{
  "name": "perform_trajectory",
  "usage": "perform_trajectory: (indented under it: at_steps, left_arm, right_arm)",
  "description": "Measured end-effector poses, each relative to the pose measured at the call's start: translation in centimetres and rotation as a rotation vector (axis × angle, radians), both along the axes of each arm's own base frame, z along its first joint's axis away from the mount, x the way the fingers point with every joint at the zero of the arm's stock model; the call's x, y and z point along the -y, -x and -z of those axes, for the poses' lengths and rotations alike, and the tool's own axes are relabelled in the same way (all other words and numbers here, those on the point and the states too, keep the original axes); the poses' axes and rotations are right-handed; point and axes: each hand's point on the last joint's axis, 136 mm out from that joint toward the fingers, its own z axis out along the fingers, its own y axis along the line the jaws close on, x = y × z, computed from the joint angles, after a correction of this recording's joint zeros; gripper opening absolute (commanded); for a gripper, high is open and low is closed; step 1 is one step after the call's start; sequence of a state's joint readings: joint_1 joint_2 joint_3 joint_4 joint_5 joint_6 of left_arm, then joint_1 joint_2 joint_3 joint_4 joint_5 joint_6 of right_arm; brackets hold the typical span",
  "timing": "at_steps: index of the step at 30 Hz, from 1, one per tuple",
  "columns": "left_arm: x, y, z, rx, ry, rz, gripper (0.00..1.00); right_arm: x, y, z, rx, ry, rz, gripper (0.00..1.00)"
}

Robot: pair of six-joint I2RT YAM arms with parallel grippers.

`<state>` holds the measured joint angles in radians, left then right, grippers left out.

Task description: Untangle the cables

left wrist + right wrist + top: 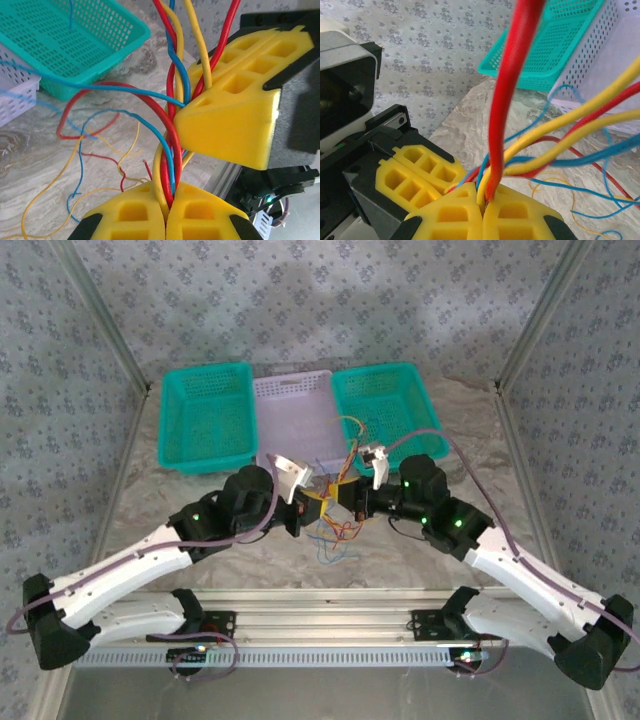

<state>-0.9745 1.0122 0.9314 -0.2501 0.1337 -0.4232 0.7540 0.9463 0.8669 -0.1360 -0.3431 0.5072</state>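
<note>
The cables [335, 532] are a tangled bunch of red, blue and yellow wires over the table's middle, loose ends trailing toward the near edge. Both grippers meet at the bunch, tip to tip. My left gripper [306, 508] is shut on a bundle of red, blue and yellow cables [172, 150], its yellow fingertips pinched together at the left gripper [167, 199]. My right gripper [352, 502] is shut on cables too; at the right gripper [483, 199] a thick red strand [507, 100] and yellow ones rise from its closed tips. Each wrist view shows the other gripper's yellow fingers [235, 115] close beside.
Three baskets stand in a row at the back: a teal one [207, 418] on the left, a lavender one [292, 410] in the middle, a teal one [388, 410] on the right. Some strands reach into the right basket. A metal rail [320, 625] runs along the near edge.
</note>
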Motion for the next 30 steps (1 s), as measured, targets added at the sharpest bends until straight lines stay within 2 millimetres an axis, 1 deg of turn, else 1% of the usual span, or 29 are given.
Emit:
perform_trajectory:
  at_steps: [3,8,13,18,20,23,26,30]
  left_arm:
    - [-0.3,-0.1,-0.7,0.023,0.020,-0.005,0.00]
    - [-1.2,-0.3,-1.8,0.052,0.042,-0.020,0.00]
    - [-2.0,-0.1,-1.6,0.041,0.025,-0.025,0.00]
    - [-2.2,0.1,-1.2,0.031,0.011,-0.022,0.00]
    - [-2.3,0.1,-1.1,0.033,0.003,-0.020,0.00]
    - [-2.6,0.2,-0.6,0.027,-0.020,-0.021,0.00]
    - [-3.7,0.5,0.3,0.013,-0.067,-0.038,0.00]
    - [-5.2,0.4,-0.3,0.034,-0.096,-0.076,0.00]
  right_arm:
    - [0.4,0.1,-0.2,-0.009,-0.009,-0.013,0.00]
    - [2.8,-1.7,0.5,-0.043,0.007,0.065,0.00]
    - [5.5,-3.6,0.8,-0.047,0.026,0.187,0.00]
    - [6.9,-3.7,1.3,-0.057,0.054,0.249,0.00]
    - [8.2,-4.0,1.4,-0.059,0.063,0.297,0.00]
    - [10.8,-4.8,1.4,-0.059,0.080,0.406,0.00]
    - [14.7,-6.1,1.8,-0.069,0.111,0.579,0.00]
    - [17.4,-6.4,2.5,-0.098,0.128,0.693,0.00]
